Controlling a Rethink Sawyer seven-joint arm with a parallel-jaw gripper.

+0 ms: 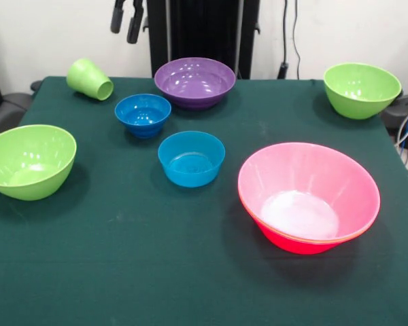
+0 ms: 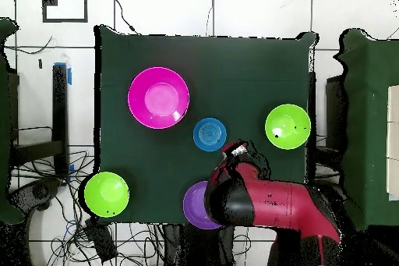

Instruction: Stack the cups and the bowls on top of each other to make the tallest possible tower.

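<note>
Gripper (image 1: 126, 20) shows in front view as two dark fingers hanging at the top edge, wide open w/ a broad gap, nothing between them, touching nothing. It hangs high over the table, about above the darker blue bowl, left of the purple bowl (image 1: 194, 82) and right of the green cup (image 1: 90, 79), well clear of both. In overhead view the red and black arm (image 2: 265, 200) reaches in from the bottom right, bent over the near table edge; it covers part of the purple bowl and hides one blue bowl, w/ the wrist end near the other blue bowl.

Green cup lies tipped on its side at the far left corner, mouth toward the camera and right. Purple bowl sits upright at far centre. Two blue bowls: darker one (image 1: 143, 115) just in front-left of the purple bowl, lighter one (image 1: 191, 158) nearer the camera, close to the darker one but apart. One green bowl (image 1: 28, 161) at the left edge, upright; other green bowl (image 1: 362, 89) at the far right corner, upright. Big pink bowl (image 1: 308, 197) at front right, upright; a thin second rim along its lower edge suggests another bowl nested w/ it, can't tell for sure. All on the dark green table (image 1: 122, 272)
</note>
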